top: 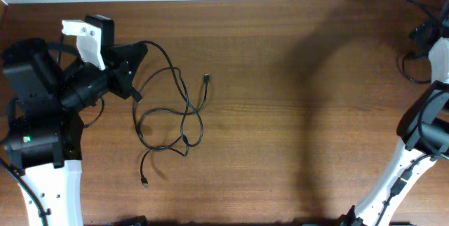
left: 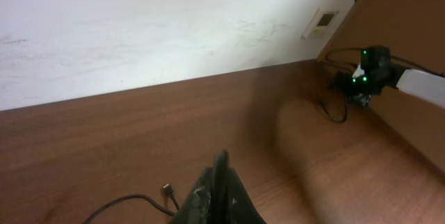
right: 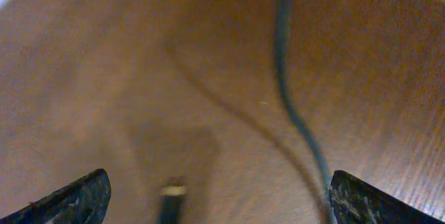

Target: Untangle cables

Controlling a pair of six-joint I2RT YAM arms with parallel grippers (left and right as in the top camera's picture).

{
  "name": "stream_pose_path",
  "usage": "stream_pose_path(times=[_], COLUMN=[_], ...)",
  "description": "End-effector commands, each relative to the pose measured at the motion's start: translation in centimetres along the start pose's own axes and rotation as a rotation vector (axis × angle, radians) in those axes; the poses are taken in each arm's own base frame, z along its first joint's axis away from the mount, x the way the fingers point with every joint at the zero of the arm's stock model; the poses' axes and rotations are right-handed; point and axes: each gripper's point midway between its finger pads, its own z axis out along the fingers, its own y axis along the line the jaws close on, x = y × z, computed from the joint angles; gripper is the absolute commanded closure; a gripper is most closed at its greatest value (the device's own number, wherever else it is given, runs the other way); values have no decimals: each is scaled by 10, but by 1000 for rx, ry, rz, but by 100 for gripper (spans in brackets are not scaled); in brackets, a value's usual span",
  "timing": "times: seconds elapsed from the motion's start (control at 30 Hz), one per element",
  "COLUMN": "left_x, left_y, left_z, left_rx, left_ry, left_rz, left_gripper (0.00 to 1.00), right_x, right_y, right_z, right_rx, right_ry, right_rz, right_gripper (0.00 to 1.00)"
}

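The cables are thin black cords lying in a loose tangle of loops on the wooden table, left of centre. One plug end points toward the far edge and another lies nearest the front. My left gripper is at the tangle's upper left, shut, with a cable strand leaving its tips. In the left wrist view its fingers are pressed together, with a cable and a plug beside them. My right gripper is wide open, close over a blurred dark cord and plug.
The right arm stands at the far right, with its gripper head by the back right corner and a dark wire loop beside it. The left arm's base fills the left edge. A white wall runs behind the table.
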Motion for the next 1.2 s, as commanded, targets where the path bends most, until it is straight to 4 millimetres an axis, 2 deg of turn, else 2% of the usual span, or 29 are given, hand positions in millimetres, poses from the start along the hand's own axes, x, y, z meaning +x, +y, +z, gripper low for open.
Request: stream_pose_path(times=[0.0, 0.13, 0.23, 0.43, 0.63, 0.8, 0.97, 1.0, 1.03, 1.07, 1.1, 1.17], left_x=[-5, -5, -5, -5, -6, -10, -16, -16, -17, -17, -17, -18], left_y=[-5, -5, -5, -5, -8, -14, -20, -20, -21, -22, -23, -23], left_z=[-5, -5, -5, -5, -7, -14, -20, -21, -22, -22, -23, -24], left_rx=[-5, -5, -5, -2, -2, -7, -8, -7, -7, -7, -7, -8], left_ry=[-15, -15, -15, -16, -22, -42, -63, -64, -67, -67, -70, -72], left_rz=[33, 33, 33, 11, 18, 39, 51, 50, 47, 48, 51, 53], left_gripper=[99, 100, 100, 100, 100, 99, 98, 98, 98, 98, 98, 98], right_x=[-13, -18, -21, -27, -24, -43, -18, -12, -5, 2, 9, 13], right_y=[-28, -56, -65, -63, -53, -41, -42, -42, -42, -43, -43, -45], right_z=[6, 11, 13, 15, 31, 35, 60, 64, 69, 72, 75, 77], right_rx=[41, 75, 77, 61, 18, -39, -30, -30, -32, -28, -26, -20], right_ry=[-15, -2, -3, -25, -40, -124, -77, -63, -44, -27, -7, 9], right_rz=[51, 103, 118, 126, 105, 63, 29, 26, 22, 18, 18, 10], right_gripper=[0, 0, 0, 0, 0, 1, 2, 6, 23, 62, 96, 96])
